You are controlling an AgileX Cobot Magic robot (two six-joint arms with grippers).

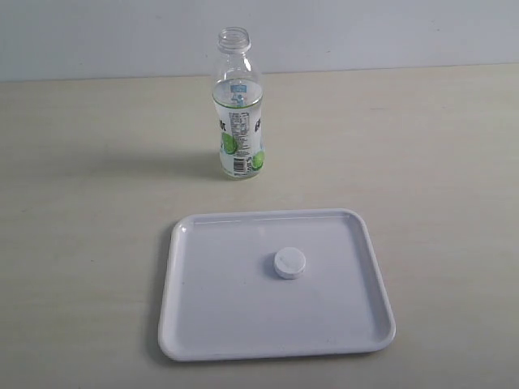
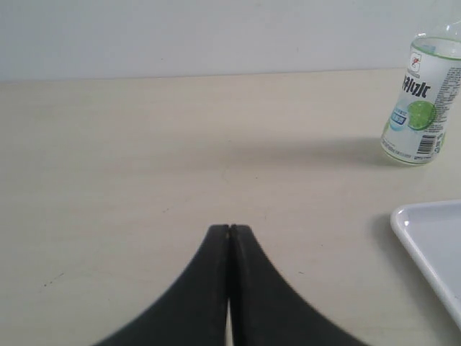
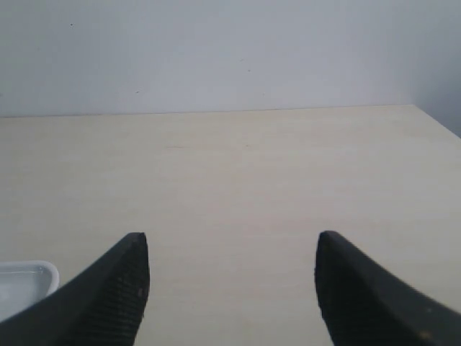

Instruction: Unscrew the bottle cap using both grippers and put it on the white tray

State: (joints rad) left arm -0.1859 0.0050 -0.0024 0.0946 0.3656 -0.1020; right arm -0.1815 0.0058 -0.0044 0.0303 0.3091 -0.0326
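The clear bottle (image 1: 238, 105) with its lime label stands upright and uncapped behind the white tray (image 1: 203, 324). The white bottle cap (image 1: 289, 263) lies flat near the tray's middle. Neither arm shows in the exterior view. In the left wrist view my left gripper (image 2: 230, 229) is shut with nothing between its fingers, over bare table, with the bottle (image 2: 421, 108) and a tray corner (image 2: 432, 238) off to one side. In the right wrist view my right gripper (image 3: 232, 245) stands wide open and empty above the table, a tray corner (image 3: 29, 285) beside one finger.
The light wooden table (image 1: 81, 203) stretches around the tray and bottle, with a pale wall (image 1: 365, 32) behind it. In the right wrist view the table's edge (image 3: 436, 119) runs along one side.
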